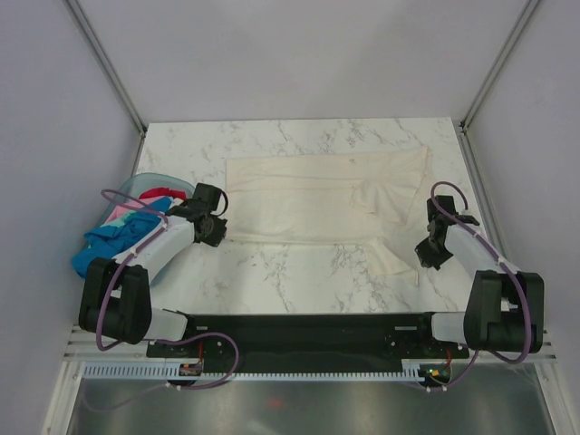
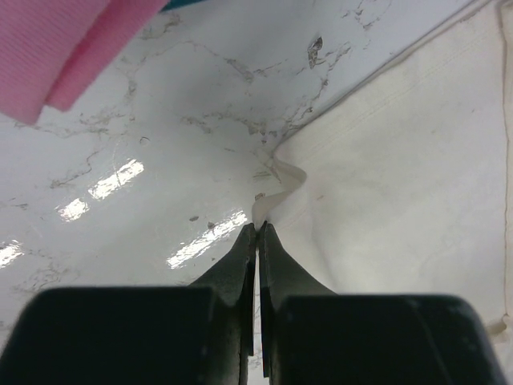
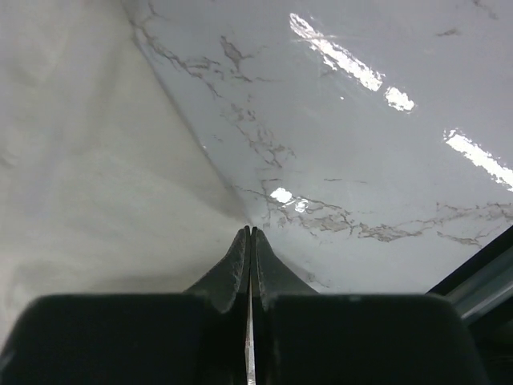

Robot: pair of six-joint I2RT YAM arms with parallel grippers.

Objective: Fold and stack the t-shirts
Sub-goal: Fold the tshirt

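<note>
A cream-white t-shirt [image 1: 308,199] lies spread across the middle of the marble table, partly folded, with one flap reaching toward the near right. My left gripper [image 1: 217,232] is shut on its near left corner; in the left wrist view the jaws [image 2: 256,226] pinch a small curl of the cream cloth [image 2: 401,200]. My right gripper [image 1: 424,257] is shut at the shirt's near right edge; in the right wrist view the cloth [image 3: 96,176] runs right up to the closed tips [image 3: 250,229]. Bright blue [image 1: 101,246], pink [image 1: 122,217] and red [image 1: 159,193] shirts are piled at the left.
A pale blue plastic basket [image 1: 138,184] holds the coloured shirts at the table's left edge, beside my left arm. A fold of pink cloth [image 2: 64,48] hangs at the top left of the left wrist view. Grey walls enclose the table on three sides.
</note>
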